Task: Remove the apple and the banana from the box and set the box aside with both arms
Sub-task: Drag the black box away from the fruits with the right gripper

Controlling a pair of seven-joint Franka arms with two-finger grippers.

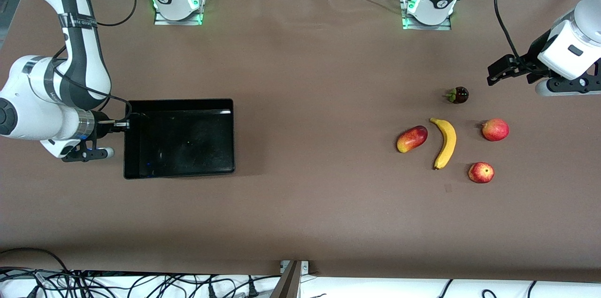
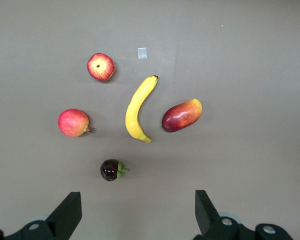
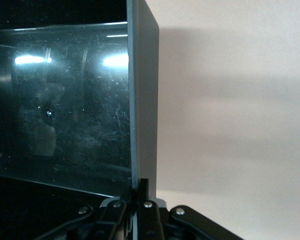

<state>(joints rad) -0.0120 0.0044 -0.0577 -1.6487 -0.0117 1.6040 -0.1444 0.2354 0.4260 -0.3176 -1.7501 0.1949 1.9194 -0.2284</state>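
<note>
1. The glossy black rectangular plastic box is empty, its gripped end held up off the brown worktop toward the right arm's end; the right gripper is clenched on the rim of the box's end wall, pinching the thin wall between its fingers.
2. The long curved yellow banana and the small round red apple with yellowish streaks already lie out on the worktop toward the left arm's end, so the fruit part looks done — what remains is shifting the box.
3. To do that well, keep the pinch square on the wall and slide the box rather than lifting it further; a one-sided hold on a low glossy wall could let it pivot or slip.
4. The left gripper hangs released, jaws wide, above the worktop beside the fruit and well apart from the box; the task names both arms, so it may be needed at the other wall.
5. Around the banana lie an oblong red-yellow mango, a pinkish-red round fruit and a small dark purple fruit with a green cap — none touching.
6. The worktop is a plain matte brown sheet; cables trail along the edge nearest the front camera.
</note>
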